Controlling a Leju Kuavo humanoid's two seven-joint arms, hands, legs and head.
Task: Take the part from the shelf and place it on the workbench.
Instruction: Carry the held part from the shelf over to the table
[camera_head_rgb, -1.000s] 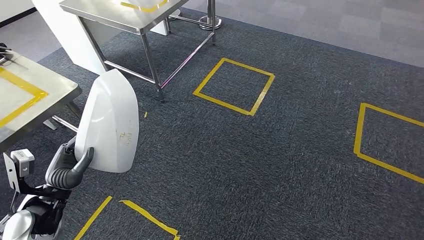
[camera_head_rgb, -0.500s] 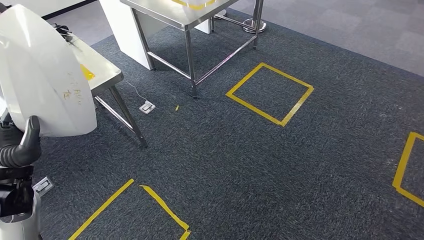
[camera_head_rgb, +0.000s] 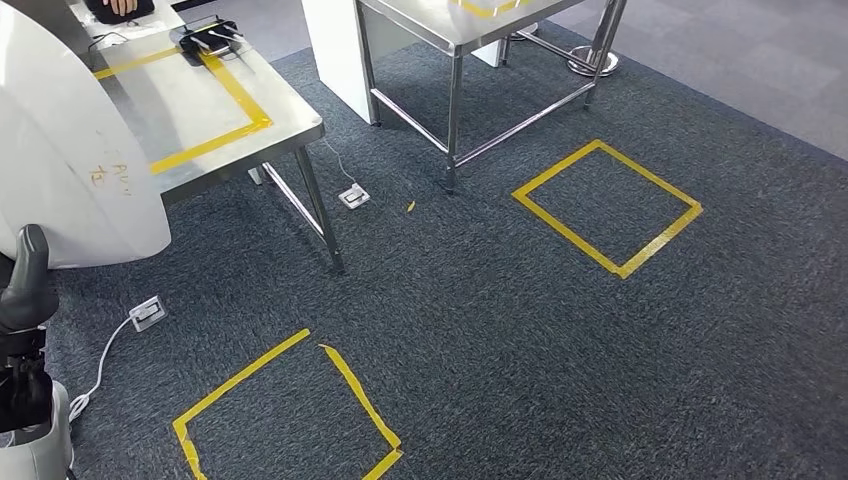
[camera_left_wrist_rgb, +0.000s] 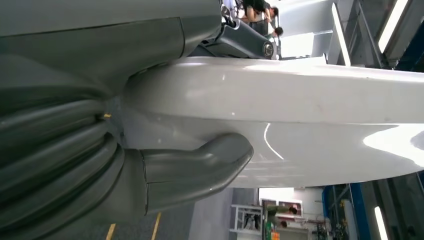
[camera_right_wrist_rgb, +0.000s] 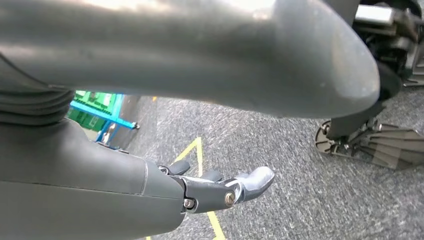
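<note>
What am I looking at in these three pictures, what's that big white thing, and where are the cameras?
This is a walking humanoid robot carrying a load. The wide picture is from its head, looking down at the carpet floor and a steel workbench marked with yellow tape. The other two come from cameras at its wrists. The big white part is a smooth curved shell; the left hand grips it, thumb pressed against its side. The right hand holds nothing and hangs over the floor with its fingers apart. A black device lies on the bench.
</note>
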